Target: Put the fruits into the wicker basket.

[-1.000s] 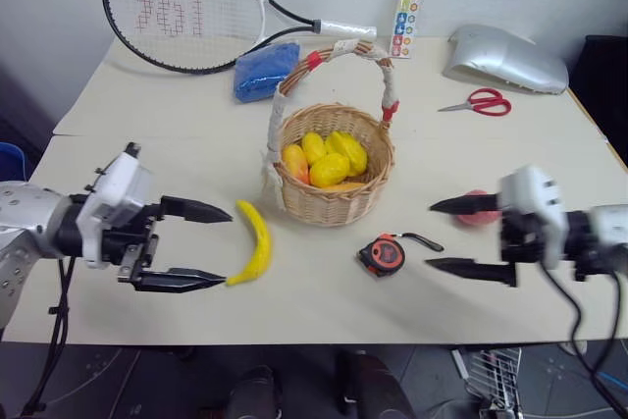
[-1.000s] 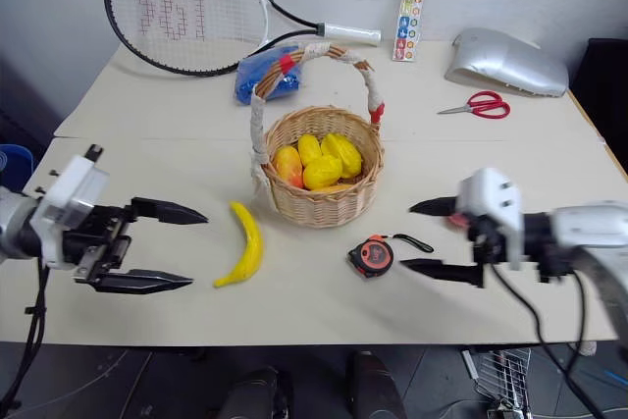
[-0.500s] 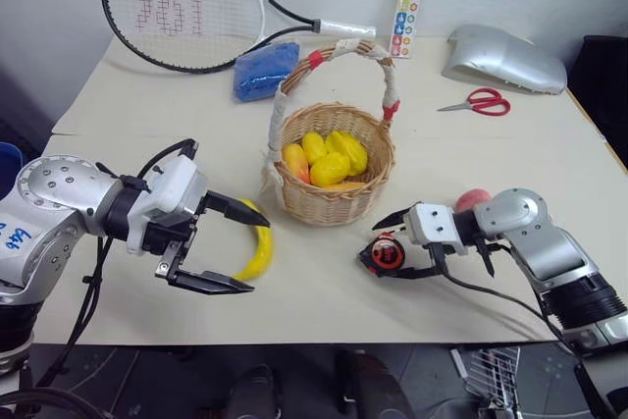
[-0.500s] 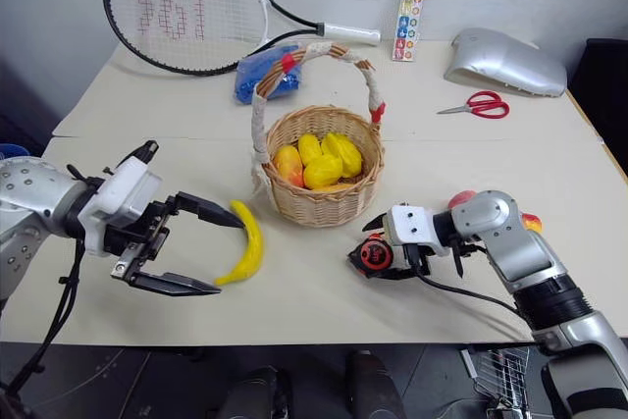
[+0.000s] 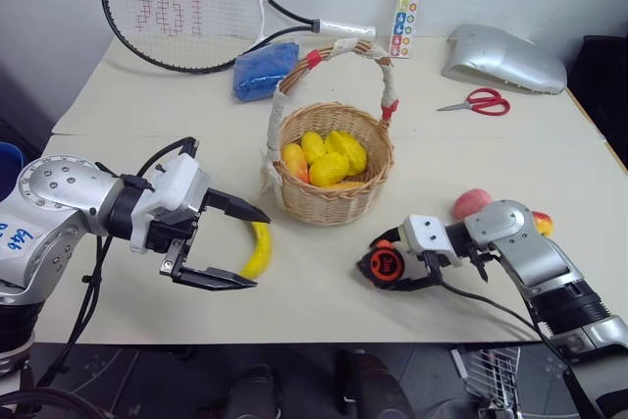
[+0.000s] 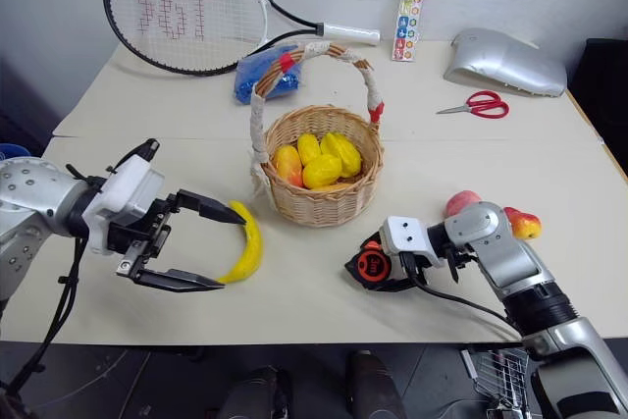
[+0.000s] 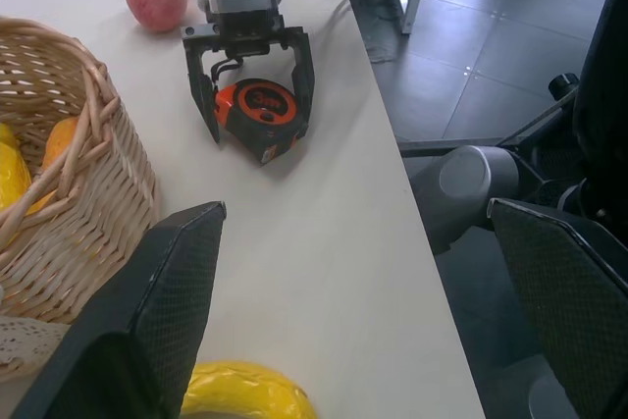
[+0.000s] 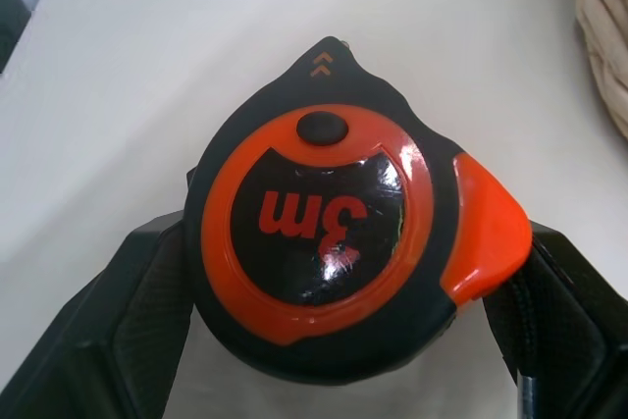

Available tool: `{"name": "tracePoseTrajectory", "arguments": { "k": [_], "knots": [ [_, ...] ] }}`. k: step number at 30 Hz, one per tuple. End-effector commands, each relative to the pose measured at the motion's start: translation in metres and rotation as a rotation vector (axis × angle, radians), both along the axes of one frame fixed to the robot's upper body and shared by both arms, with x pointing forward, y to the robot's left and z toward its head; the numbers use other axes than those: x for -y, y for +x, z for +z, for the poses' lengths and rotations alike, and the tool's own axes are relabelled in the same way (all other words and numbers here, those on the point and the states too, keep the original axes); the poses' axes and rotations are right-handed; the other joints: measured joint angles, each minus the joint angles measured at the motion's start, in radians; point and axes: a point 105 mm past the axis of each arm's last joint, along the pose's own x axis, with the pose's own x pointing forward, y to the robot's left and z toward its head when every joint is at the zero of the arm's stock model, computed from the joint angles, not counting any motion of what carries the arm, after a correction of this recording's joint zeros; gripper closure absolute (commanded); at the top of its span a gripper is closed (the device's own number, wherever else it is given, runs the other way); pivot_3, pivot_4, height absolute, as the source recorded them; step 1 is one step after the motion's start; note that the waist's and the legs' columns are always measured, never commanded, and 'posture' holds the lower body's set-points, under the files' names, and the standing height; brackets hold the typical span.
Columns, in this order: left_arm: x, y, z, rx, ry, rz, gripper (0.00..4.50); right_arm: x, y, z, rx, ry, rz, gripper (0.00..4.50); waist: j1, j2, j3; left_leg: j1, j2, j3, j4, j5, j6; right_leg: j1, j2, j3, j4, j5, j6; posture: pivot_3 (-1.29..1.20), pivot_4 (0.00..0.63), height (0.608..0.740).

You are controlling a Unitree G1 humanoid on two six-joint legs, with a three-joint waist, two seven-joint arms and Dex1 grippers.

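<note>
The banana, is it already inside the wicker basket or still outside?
Outside. The banana lies on the table beside the wicker basket, lower than the open fingers of the left gripper.

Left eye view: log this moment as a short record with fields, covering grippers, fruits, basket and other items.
left gripper: open, jaws well above the table
right gripper: jaws around the tape measure, grip unclear
wicker basket: yellow and orange fruits inside
peach: on the table, behind right arm
small red-and-yellow fruit: on table
far side: racket, scissors
</note>
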Motion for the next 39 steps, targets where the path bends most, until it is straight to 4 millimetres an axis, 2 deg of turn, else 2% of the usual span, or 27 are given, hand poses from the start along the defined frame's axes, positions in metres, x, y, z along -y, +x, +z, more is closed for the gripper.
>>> {"name": "tracePoseTrajectory", "arguments": {
  "k": [1, 4, 6, 7, 9, 11, 14, 16, 19, 23, 25, 26, 30, 34, 36, 38, 39],
  "knots": [
    [0.008, -0.001, 0.013, 0.058, -0.034, -0.028, 0.0, 0.02, -0.004, 0.059, 0.029, 0.171, -0.155, 0.77, 0.005, 0.001, 0.0, 0.0, 0.0, 0.0, 0.0, 0.0, 0.0, 0.0, 0.0, 0.0, 0.0, 0.0, 0.0, 0.0, 0.15, 0.74],
    [0.014, 0.006, 0.025, 0.073, -0.127, -0.003, 0.0, 0.056, -0.008, 0.093, 0.048, 0.273, -0.357, 0.77, 0.016, 0.001, 0.0, -0.001, 0.0, -0.001, 0.001, 0.0, 0.0, 0.0, -0.001, 0.0, 0.0, 0.0, 0.0, 0.0, 0.15, 0.74],
    [0.015, 0.012, 0.037, 0.038, -0.221, 0.029, 0.0, 0.099, -0.009, 0.12, 0.057, 0.368, -0.577, 0.77, 0.024, 0.0, 0.0, 0.0, 0.0, -0.001, 0.001, -0.001, 0.001, 0.001, -0.001, 0.0, -0.001, 0.0, 0.0, 0.0, 0.15, 0.74],
    [0.016, 0.013, 0.042, 0.023, -0.259, 0.031, 0.0, 0.117, -0.012, 0.129, 0.058, 0.412, -0.668, 0.77, 0.027, 0.0, 0.0, 0.0, 0.0, -0.001, 0.001, -0.001, 0.001, 0.001, -0.001, 0.0, -0.001, 0.0, 0.0, 0.0, 0.15, 0.74],
    [0.019, 0.01, 0.051, 0.003, -0.315, 0.012, 0.0, 0.15, -0.013, 0.134, 0.076, 0.447, -0.831, 0.77, 0.026, 0.0, 0.0, 0.0, 0.0, -0.001, 0.001, -0.001, 0.001, 0.001, 0.0, 0.001, -0.001, 0.0, 0.0, 0.0, 0.15, 0.74],
    [0.023, 0.008, 0.056, -0.001, -0.352, -0.004, 0.0, 0.192, -0.011, 0.126, 0.112, 0.447, -1.042, 0.77, 0.025, -0.001, 0.0, 0.0, 0.0, -0.001, 0.001, -0.001, 0.001, 0.001, 0.0, 0.0, -0.001, 0.0, 0.0, 0.0, 0.15, 0.74],
    [0.028, 0.009, 0.051, 0.005, -0.342, -0.015, 0.0, 0.242, -0.007, 0.097, 0.095, 0.451, -1.315, 0.77, 0.018, -0.001, 0.0, 0.001, -0.003, 0.0, 0.0, -0.001, 0.001, 0.001, 0.001, 0.001, -0.001, 0.0, 0.0, 0.0, 0.15, 0.74],
    [0.03, 0.012, 0.042, 0.018, -0.309, -0.012, 0.0, 0.262, -0.008, 0.071, 0.067, 0.412, -1.436, 0.77, 0.013, 0.0, 0.0, 0.001, -0.004, 0.0, 0.0, 0.0, 0.0, 0.001, 0.001, 0.002, -0.001, 0.0, 0.0, 0.0, 0.15, 0.74],
    [0.03, 0.015, 0.032, 0.034, -0.269, -0.005, 0.0, 0.281, -0.007, 0.038, 0.044, 0.349, -1.558, 0.77, 0.001, 0.0, 0.0, 0.001, -0.004, 0.0, -0.001, 0.0, -0.001, 0.001, 0.001, 0.002, -0.001, 0.0, 0.0, 0.0, 0.15, 0.74],
    [0.029, 0.015, 0.031, 0.041, -0.275, -0.007, 0.0, 0.297, -0.005, 0.009, 0.053, 0.212, -1.663, 0.77, -0.008, 0.003, 0.0, 0.002, -0.004, 0.001, -0.001, 0.001, -0.002, 0.0, 0.001, 0.003, 0.0, 0.0, 0.001, 0.0, 0.15, 0.74],
    [0.03, 0.015, 0.032, 0.047, -0.283, -0.012, 0.0, 0.302, -0.003, 0.003, 0.016, 0.231, -1.701, 0.05, -0.01, 0.003, 0.0, 0.002, -0.004, 0.001, -0.001, 0.001, -0.002, 0.0, 0.001, 0.003, 0.0, 0.0, 0.001, 0.0, 0.15, 0.74],
    [0.031, 0.015, 0.033, 0.049, -0.292, -0.014, 0.0, 0.301, -0.002, 0.004, -0.001, 0.253, -1.689, 0.02, -0.01, 0.003, 0.0, 0.002, -0.004, 0.001, -0.001, 0.001, -0.003, 0.001, 0.001, 0.003, 0.0, 0.0, 0.001, 0.0, 0.15, 0.74],
    [0.032, 0.015, 0.039, 0.043, -0.329, -0.004, 0.0, 0.305, -0.003, 0.023, 0.016, 0.301, -1.654, 0.02, -0.008, 0.003, 0.0, 0.002, -0.004, 0.001, -0.001, 0.001, -0.003, 0.001, 0.002, 0.003, 0.0, 0.0, 0.001, 0.0, 0.15, 0.74],
    [0.028, 0.017, 0.042, 0.045, -0.361, 0.05, 0.0, 0.296, 0.001, 0.07, 0.158, 0.264, -1.498, 0.02, -0.004, 0.005, 0.001, 0.002, -0.004, 0.001, -0.001, 0.001, -0.003, 0.001, 0.001, 0.003, 0.0, -0.001, 0.002, 0.0, 0.15, 0.74],
    [0.022, 0.016, 0.043, 0.035, -0.395, 0.138, 0.0, 0.272, 0.007, 0.099, 0.234, 0.242, -1.327, 0.02, -0.009, 0.006, 0.0, 0.003, -0.004, 0.001, -0.001, 0.001, -0.003, 0.001, 0.002, 0.004, 0.0, 0.0, 0.002, 0.0, 0.15, 0.74],
    [0.013, 0.016, 0.034, 0.016, -0.406, 0.293, 0.0, 0.228, 0.009, 0.124, 0.241, 0.238, -1.091, 0.02, -0.019, 0.007, 0.0, 0.003, -0.003, 0.001, -0.002, 0.001, -0.003, 0.001, 0.002, 0.004, 0.001, -0.001, 0.003, 0.0, 0.15, 0.74],
    [0.008, 0.014, 0.025, -0.017, -0.382, 0.368, 0.0, 0.205, 0.007, 0.128, 0.232, 0.208, -0.979, 0.02, -0.023, 0.007, 0.0, 0.003, 0.003, 0.001, -0.002, 0.001, -0.004, 0.001, 0.002, 0.005, 0.001, -0.001, 0.003, 0.0, 0.15, 0.74]
  ]
}}
